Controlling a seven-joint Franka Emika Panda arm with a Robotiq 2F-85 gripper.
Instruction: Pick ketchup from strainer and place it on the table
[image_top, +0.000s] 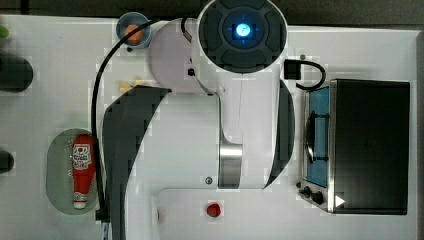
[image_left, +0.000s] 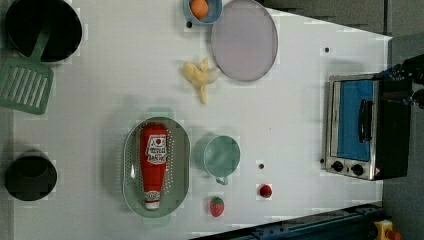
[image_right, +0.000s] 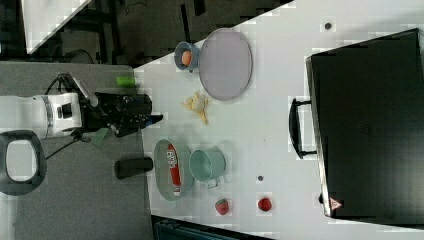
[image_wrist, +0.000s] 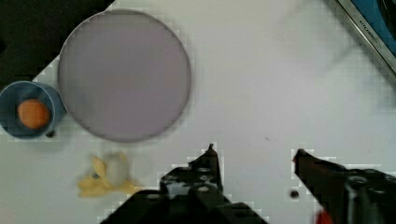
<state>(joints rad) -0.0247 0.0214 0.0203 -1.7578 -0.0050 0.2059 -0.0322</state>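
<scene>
Left view gives the plainest look at the job: the ketchup (image_left: 153, 164) lies on its side along the length of the strainer (image_left: 131, 150), white cap toward the left view's bottom, with the green cup (image_left: 218, 155) just beside the strainer and two strawberries (image_left: 216, 206) near the table (image_left: 115, 85) edge. From the wrist view, the gripper (image_wrist: 254, 156) hangs with its fingers spread apart and nothing between them, looking down on bare tabletop near the grey plate (image_wrist: 123, 74) and the peeled banana (image_wrist: 108, 175) (well away from the bottle). So the picking has not begun; I'd call this the approach stage. In the right view the gripper (image_right: 150, 119) sits well apart from the strainer (image_right: 162, 175). The next move, as I judge it, calls for carrying the arm across until it is over the strainer, turning the fingers to straddle the bottle's narrow width, then lowering inside the rim without knocking it.
</scene>
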